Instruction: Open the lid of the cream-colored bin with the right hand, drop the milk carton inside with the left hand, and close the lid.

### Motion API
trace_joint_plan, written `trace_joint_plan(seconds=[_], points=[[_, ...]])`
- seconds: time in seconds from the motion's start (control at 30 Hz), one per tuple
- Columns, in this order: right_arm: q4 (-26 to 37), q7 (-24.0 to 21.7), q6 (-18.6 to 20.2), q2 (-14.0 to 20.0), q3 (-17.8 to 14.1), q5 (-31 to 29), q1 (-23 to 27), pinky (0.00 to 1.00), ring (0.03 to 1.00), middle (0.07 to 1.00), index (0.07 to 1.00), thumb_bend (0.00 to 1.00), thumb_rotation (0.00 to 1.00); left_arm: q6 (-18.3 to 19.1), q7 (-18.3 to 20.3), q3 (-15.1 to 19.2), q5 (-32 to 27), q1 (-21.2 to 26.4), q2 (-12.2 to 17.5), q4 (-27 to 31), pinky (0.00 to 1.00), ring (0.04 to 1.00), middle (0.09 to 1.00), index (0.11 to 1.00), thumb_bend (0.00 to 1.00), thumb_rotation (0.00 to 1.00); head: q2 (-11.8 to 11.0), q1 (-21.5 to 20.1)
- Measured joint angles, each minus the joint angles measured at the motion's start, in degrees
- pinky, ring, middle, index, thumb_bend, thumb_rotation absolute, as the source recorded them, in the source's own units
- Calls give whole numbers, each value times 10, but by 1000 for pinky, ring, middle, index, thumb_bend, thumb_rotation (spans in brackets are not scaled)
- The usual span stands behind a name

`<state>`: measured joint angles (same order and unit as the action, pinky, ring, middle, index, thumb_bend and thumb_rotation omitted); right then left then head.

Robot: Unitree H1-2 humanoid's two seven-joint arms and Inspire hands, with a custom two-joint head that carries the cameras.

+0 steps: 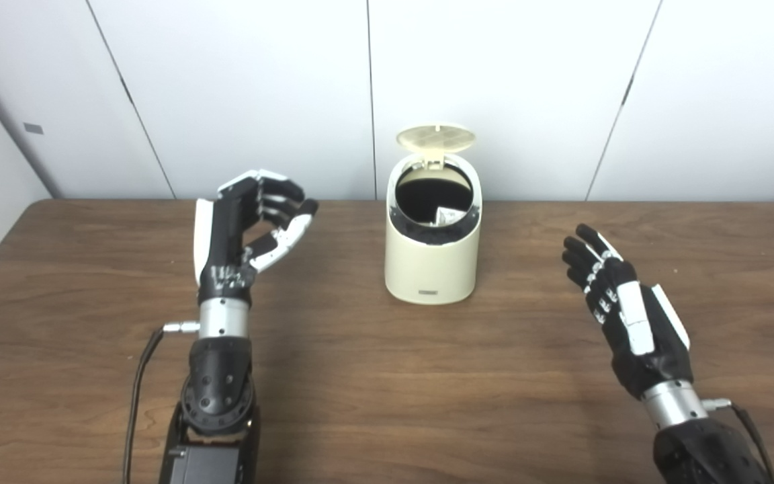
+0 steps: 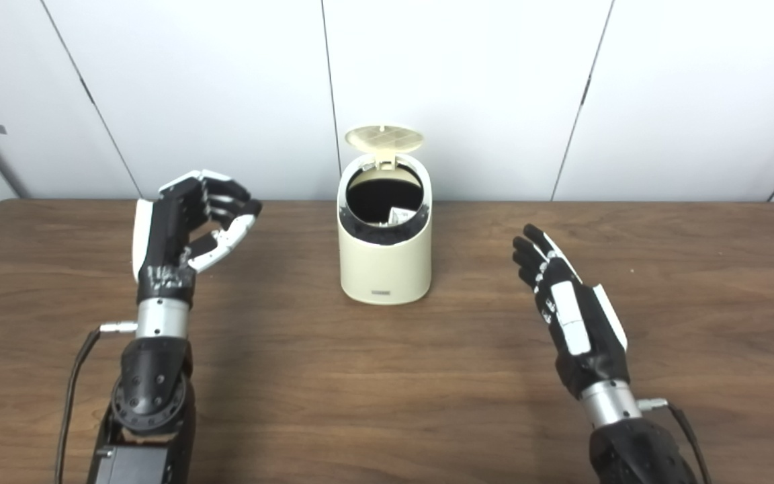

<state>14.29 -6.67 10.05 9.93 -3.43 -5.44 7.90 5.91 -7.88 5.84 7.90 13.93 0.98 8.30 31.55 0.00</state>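
Nearest to me, both of my forearms come in over the brown wooden worktop (image 1: 387, 390). My right robot hand (image 1: 622, 316) hovers above the wood on the right side. Its fingers are stretched and a little apart, pointing toward the far left, and it holds nothing. It is well apart from the bin.

My left robot hand (image 1: 246, 228) is raised upright on the left side. Its fingers (image 1: 283, 198) curl toward the thumb, but there is a gap between them and nothing is inside the curl, so this hand is empty too. It is near the bin but does not touch it.

Further away, between my two hands, the cream-colored bin (image 1: 433, 259) stands upright on the worktop. Its lid (image 1: 436, 136) is open and stands up at the back edge. Inside the dark opening, on the right side, I see a white corner of the milk carton (image 1: 449, 215). Behind the worktop is a white panel wall (image 1: 528, 81).
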Motion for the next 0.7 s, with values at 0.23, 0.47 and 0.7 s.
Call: trace_joint_plan(seconds=[0.23, 0.47, 0.7], points=[[8, 18, 35, 32, 41, 147, 112, 944, 975, 967, 869, 614, 987, 58, 75, -29, -44, -56, 34, 48, 786, 851, 895, 875, 490, 500, 3, -1], [8, 15, 79, 51, 112, 315, 203, 911, 963, 920, 821, 616, 1000, 85, 135, -57, -63, -89, 67, 58, 964, 998, 1000, 999, 624, 877, 4, -4], [-51, -10, 107, 50, 153, 390, 284, 964, 1000, 992, 830, 605, 1000, 82, 139, -58, -80, -105, 59, 58, 998, 1000, 1000, 1000, 667, 903, 1, -10]])
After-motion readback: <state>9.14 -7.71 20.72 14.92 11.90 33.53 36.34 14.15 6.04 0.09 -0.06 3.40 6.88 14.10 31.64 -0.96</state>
